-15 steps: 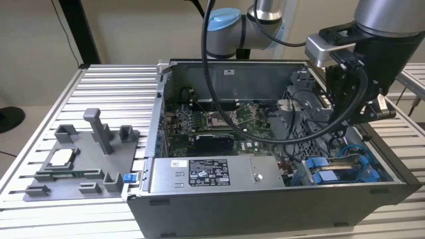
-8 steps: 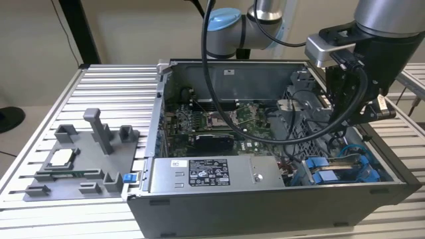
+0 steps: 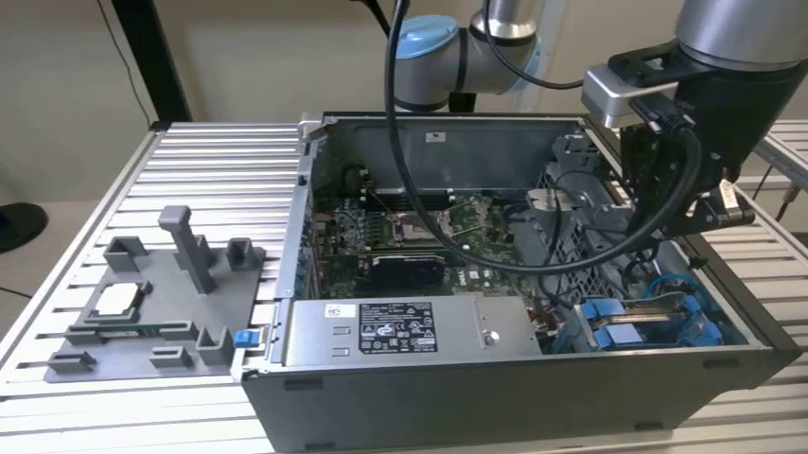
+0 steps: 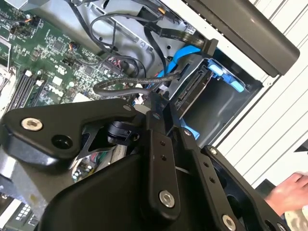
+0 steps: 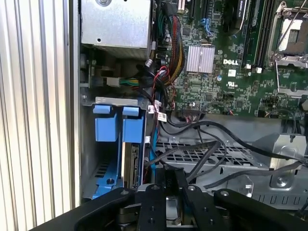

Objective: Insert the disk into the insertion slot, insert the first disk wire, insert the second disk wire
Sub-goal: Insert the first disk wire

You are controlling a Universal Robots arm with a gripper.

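disk (image 5: 131,164) seated edge-on in insertion slot (image 5: 107,179) | judged rigid, heavyish, shock-fragile: take by blue carrier (image 5: 133,130) edges | claw (image 5: 169,171) near black wires (image 5: 211,144), clenched

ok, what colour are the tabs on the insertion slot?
Bright blue tabs, clearest in the first wrist view.

Soft, even indoor light; shadow inside the computer case (image 3: 505,392); pale glare on the ribbed table (image 3: 215,161)
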